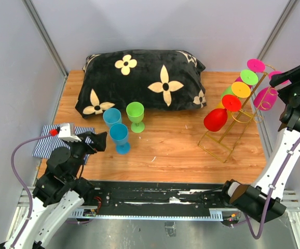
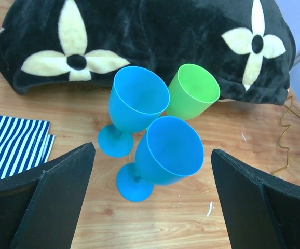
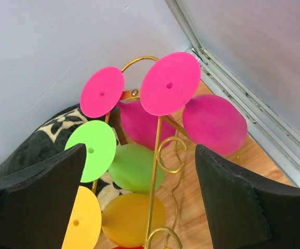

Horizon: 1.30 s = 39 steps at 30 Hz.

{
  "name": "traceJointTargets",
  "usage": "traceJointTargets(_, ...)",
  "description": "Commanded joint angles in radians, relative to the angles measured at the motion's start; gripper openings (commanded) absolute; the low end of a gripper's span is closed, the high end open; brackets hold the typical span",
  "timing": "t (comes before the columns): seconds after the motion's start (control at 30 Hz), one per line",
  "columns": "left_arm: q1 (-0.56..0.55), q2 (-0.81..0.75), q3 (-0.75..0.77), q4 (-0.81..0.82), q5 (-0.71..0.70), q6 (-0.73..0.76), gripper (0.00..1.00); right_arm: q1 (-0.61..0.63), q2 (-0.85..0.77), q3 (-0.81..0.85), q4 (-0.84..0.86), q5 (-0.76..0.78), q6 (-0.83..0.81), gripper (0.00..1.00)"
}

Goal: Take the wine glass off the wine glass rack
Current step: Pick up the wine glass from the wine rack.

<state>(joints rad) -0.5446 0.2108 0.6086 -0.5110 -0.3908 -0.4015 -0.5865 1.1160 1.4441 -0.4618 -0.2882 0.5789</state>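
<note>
Both hands, we noted, were open and empty: right hand (image 3: 139, 189) sat near the pink wine glass (image 3: 215, 124) on the wine glass rack (image 3: 152, 197), left hand (image 2: 152, 153) hovered over blue glasses (image 2: 139, 98).

My overhead camera sits high above the near edge of the table (image 1: 181, 150), looking down and forward to the black pillow (image 1: 139, 80) at the far side. My left wrist camera hangs low in front of the pillow, facing it across the blue glasses (image 2: 138, 98) and a green glass (image 2: 191, 93). My right wrist camera sits close over the wine glass rack (image 3: 153, 176), right of the pillow, looking down its rails. All three views share the pillow.
</note>
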Motion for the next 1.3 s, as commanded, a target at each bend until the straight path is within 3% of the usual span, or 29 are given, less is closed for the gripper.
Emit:
traceJointTargets(0.0,0.008,-0.005,-0.01,0.025,0.0,0.0,1.0,-0.019,0.03,0.019,0.071,-0.035,0.081,0.87)
traceJointTargets(0.3,0.008,-0.02,-0.016,0.027,0.0,0.001,1.0,-0.02,0.09,0.089,-0.019,0.105,0.168,0.86)
traceJointTargets(0.57,0.007,-0.016,-0.018,0.031,0.016,0.006,1.0,-0.019,0.124,0.107,-0.046,0.21,0.179,0.69)
traceJointTargets(0.7,0.007,-0.023,-0.019,0.031,0.018,0.007,1.0,-0.017,0.146,0.121,-0.048,0.215,0.182,0.64)
traceJointTargets(1.0,0.007,-0.038,-0.021,0.032,0.017,0.005,1.0,-0.001,0.214,0.164,-0.059,0.18,0.195,0.63)
traceJointTargets(1.27,0.008,-0.037,-0.021,0.032,0.021,0.007,1.0,0.016,0.245,0.18,-0.06,0.206,0.188,0.54)
